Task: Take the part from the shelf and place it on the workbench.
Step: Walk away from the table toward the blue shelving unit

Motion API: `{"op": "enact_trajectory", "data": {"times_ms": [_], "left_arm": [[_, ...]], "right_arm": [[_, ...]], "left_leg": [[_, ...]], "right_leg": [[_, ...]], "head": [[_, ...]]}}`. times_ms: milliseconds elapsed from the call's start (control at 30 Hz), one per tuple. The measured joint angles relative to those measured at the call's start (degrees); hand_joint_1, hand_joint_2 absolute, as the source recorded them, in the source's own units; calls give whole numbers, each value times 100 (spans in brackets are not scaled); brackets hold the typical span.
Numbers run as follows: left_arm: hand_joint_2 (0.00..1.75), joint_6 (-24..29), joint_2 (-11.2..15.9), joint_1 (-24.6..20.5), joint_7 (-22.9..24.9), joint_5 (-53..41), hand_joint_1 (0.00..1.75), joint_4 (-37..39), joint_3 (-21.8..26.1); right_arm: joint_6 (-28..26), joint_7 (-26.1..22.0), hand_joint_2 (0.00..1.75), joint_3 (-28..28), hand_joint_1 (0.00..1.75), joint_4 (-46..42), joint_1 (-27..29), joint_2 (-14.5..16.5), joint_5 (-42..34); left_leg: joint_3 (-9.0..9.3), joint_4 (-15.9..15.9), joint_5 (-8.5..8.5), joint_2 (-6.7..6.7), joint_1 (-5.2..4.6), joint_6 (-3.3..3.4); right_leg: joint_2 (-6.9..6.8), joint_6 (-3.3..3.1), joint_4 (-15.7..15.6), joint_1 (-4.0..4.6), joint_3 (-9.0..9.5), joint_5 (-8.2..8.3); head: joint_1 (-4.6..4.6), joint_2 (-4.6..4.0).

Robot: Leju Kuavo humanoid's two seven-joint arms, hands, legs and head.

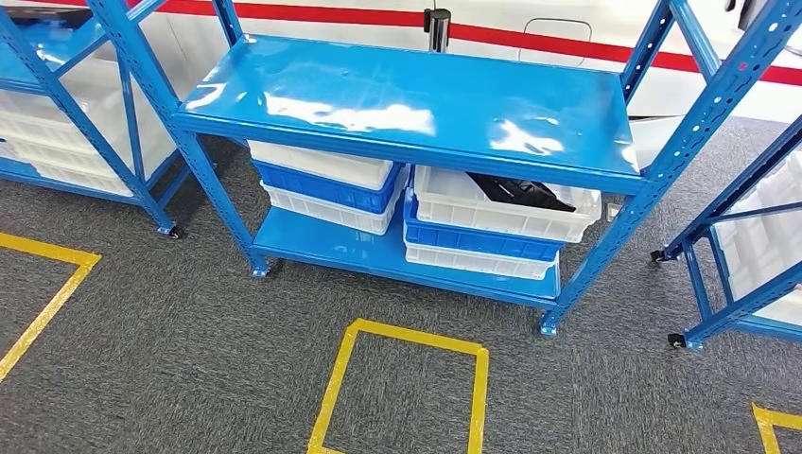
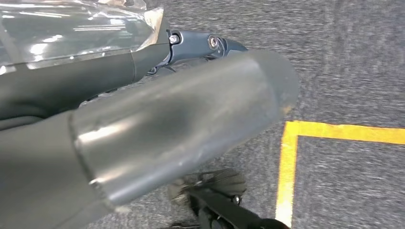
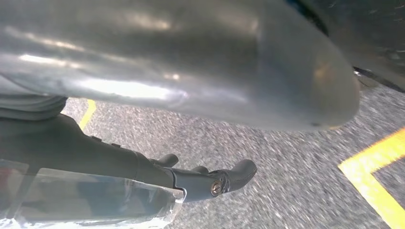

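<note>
While both arms hang over the carpet, we see our left hand (image 2: 143, 124) and right hand (image 3: 191, 71), both open. Black part (image 1: 522, 192) lies in the top white bin (image 1: 454, 203) at the shelf's (image 1: 407, 104) lower-right end, under the bare top surface.
</note>
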Motion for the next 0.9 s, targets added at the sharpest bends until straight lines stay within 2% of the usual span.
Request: {"op": "enact_trajectory", "data": {"times_ms": [33, 67, 133, 200, 233, 267, 333, 367, 400, 433, 467, 500, 533, 600, 633, 733, 767, 833, 900], "left_arm": [[0, 0, 2, -2, 0, -1, 0, 0, -1], [0, 0, 3, -8, -1, -1, 0, -2, -1], [0, 1, 5, -2, -1, -1, 0, -4, -1], [0, 1, 3, 13, -3, 1, 0, -5, 0], [0, 2, 2, 12, -3, 1, 0, -4, 1], [0, 2, 2, 3, -4, 1, 0, -4, 1], [0, 2, 6, -16, -4, 0, 0, -4, 2], [0, 2, 8, -19, -2, -1, 0, -4, 2], [0, 2, 8, -17, 3, -1, 0, -4, 2], [0, 2, 8, -12, 12, -1, 0, -4, 2], [0, 2, 8, -8, 29, -1, 0, -4, 2], [0, 2, 5, -4, 56, 0, 0, -4, 2], [0, 3, 3, -6, 96, -2, 0, -2, 2], [0, 16, -5, -11, 190, -27, 0, 2, 2], [0, 25, -8, -11, 232, -44, 0, 3, 2], [0, 46, -19, -2, 293, -69, 0, 5, 1], [0, 50, -24, -6, 298, -72, 0, 5, 1], [0, 56, -33, -19, 296, -85, 0, 4, -2], [0, 68, -37, -23, 292, -97, 0, 4, -4]], "right_arm": [[0, -1, 0, 0, 0, -1, -7, 7, 0], [0, -1, 0, 0, 0, -1, -20, 13, 0], [0, -1, 0, 0, 0, -2, -34, 20, 0], [0, -1, 0, 0, 0, -2, -36, 21, 0], [-1, 0, 0, 0, 0, -2, -41, 19, 0], [-1, 0, 0, 0, 0, -2, -51, 18, 0], [-1, -1, 0, 0, 0, -2, -61, 17, 0], [0, -2, 0, 0, 0, -2, -54, 17, -1], [0, -2, 0, 0, 0, -2, -39, 16, -1], [0, -1, 0, 0, 0, -2, -23, 16, -1], [0, 0, 0, 0, 0, -2, -10, 14, -1], [-1, 1, 0, 0, 0, -2, -2, 12, -1], [-1, 3, 0, 0, 0, -1, -1, 11, 1], [0, 11, 0, 0, 0, -1, -7, 10, 11], [3, 20, 0, 0, 0, 0, -7, 10, 19], [16, 42, 0, 0, 0, 1, -13, 2, 29], [20, 45, 0, 0, 0, 1, -25, 0, 29], [26, 48, 0, 0, 0, -1, -47, 4, 29], [32, 48, 0, 0, 0, -2, -44, 13, 28]], "left_leg": [[66, -277, 76, 5, -19, 19], [119, -449, 74, 4, -40, 49], [158, -557, -30, -3, -78, 130], [286, -639, 105, -8, -65, 216], [351, -660, 130, -5, -59, 241], [404, -674, 134, -4, -52, 260], [440, -680, 102, -8, -59, 286], [459, -680, 78, -14, -62, 295], [491, -680, 49, -25, -66, 299], [530, -679, 20, -37, -70, 297], [574, -679, -9, -47, -74, 290], [601, -683, -38, -56, -76, 280], [636, -678, -69, -62, -82, 260], [671, -661, -112, -71, -90, 204], [690, -637, -137, -75, -98, 178], [753, -635, -213, -52, -76, 222], [786, -662, -224, -42, -64, 227], [827, -708, -224, -34, -60, 184], [857, -735, -233, -33, -67, 172]], "right_leg": [[7, 28, -1, 7, 40, -45], [9, 65, -11, 18, 53, -87], [11, 151, 11, 55, 124, -106], [4, 220, 99, 77, 175, -149], [2, 235, 229, 75, 115, -201], [-2, 243, 458, 68, -23, -281], [-2, 234, 1098, 58, -478, -500], [-2, 227, 1338, 58, -703, -607], [-2, 226, 1427, 59, -859, -657], [-2, 240, 1337, 59, -926, -606], [-2, 275, 1079, 60, -914, -433], [-4, 305, 755, 63, -858, -168], [-12, 301, 478, 69, -815, 36], [-29, 216, 203, 114, -772, 258], [-37, 165, 189, 120, -748, 295], [-31, 150, 167, 100, -621, 459], [-25, 150, 162, 103, -605, 448], [-19, 128, 154, 111, -580, 434], [-17, 107, 145, 95, -568, 421]], "head": [[-4, 0], [-4, 0], [-8, 1], [-1, 2], [7, 2], [14, 1], [25, 1], [25, 1], [25, 1], [26, 1], [27, 1], [28, 1], [26, 1], [28, 1], [33, 0], [14, 1], [3, 1], [5, 1], [3, 1]]}}
